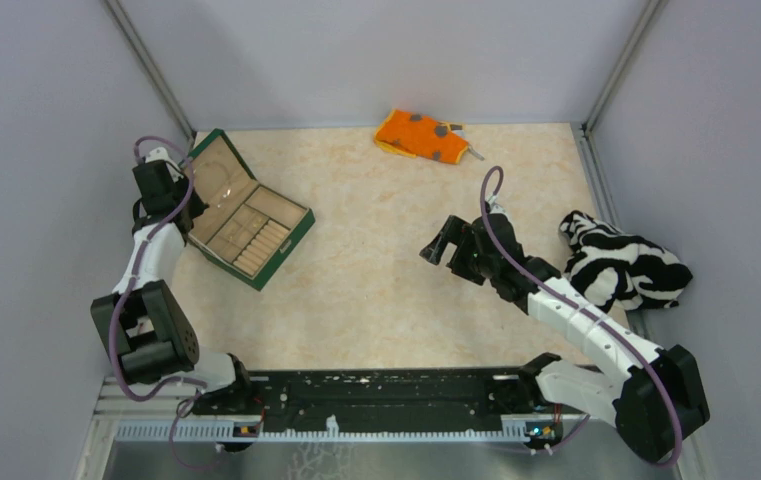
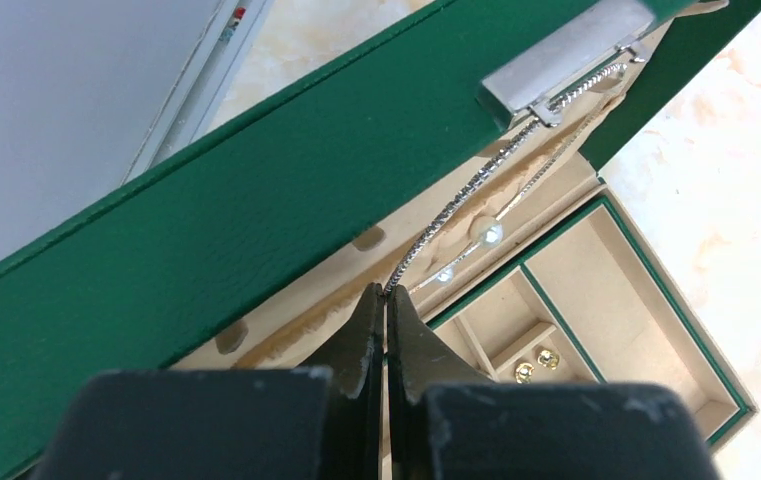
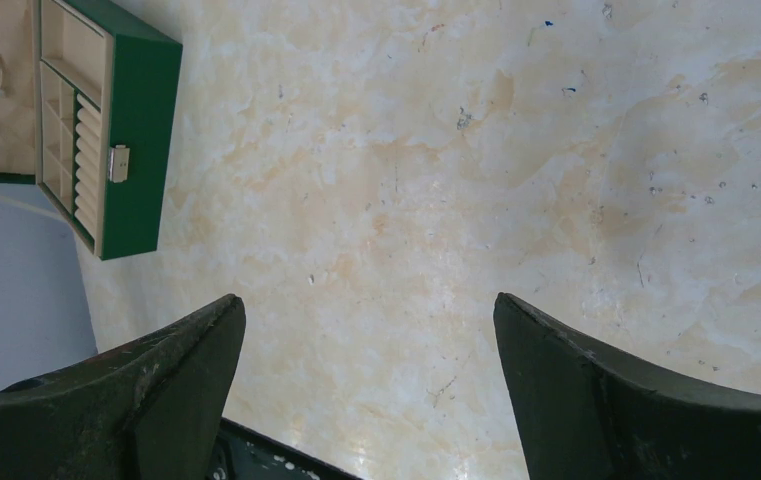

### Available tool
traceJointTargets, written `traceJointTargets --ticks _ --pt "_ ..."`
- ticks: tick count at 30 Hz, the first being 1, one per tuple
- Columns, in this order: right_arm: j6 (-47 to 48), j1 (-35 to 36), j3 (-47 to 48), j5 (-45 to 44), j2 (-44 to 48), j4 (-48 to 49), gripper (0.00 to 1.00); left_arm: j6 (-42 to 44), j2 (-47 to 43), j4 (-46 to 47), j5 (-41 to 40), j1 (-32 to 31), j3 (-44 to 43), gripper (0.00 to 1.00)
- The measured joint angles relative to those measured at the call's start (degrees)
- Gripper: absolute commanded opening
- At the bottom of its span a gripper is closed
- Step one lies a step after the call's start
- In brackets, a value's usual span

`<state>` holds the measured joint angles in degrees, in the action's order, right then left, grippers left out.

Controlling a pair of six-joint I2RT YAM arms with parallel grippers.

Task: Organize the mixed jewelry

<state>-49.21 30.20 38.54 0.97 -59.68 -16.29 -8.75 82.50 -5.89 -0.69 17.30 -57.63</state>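
The thin silver bangle (image 2: 476, 182) looks light, springy and easily bent. It lies against the raised lid (image 2: 256, 200) of the green jewelry box (image 2: 646, 300) by the table's (image 1: 386, 290) left edge, and the left fingers (image 2: 361, 345) are pinched together on its lower rim. The lid's metal clasp (image 2: 566, 50) sits right over the wire and might snag it, while the right fingers (image 3: 171, 370) stand wide apart above mid-table, holding nothing.

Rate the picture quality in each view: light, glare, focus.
Top external: even, soft light, faint shadows, jewelry box sharp. Left wrist: left gripper close to the lens and soft-edged, the wire bangle it pinches glints, the box's metal clasp glares pale. Right wrist: right gripper dark and underlit, marbled tabletop crisp.
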Motion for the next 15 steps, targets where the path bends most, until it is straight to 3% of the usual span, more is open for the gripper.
traceJointTargets --ticks 15 --pt "0.0 0.0 -0.3 0.0 0.0 0.0 0.93 -2.0 3.0 -0.7 2.1 0.6 -1.0 0.0"
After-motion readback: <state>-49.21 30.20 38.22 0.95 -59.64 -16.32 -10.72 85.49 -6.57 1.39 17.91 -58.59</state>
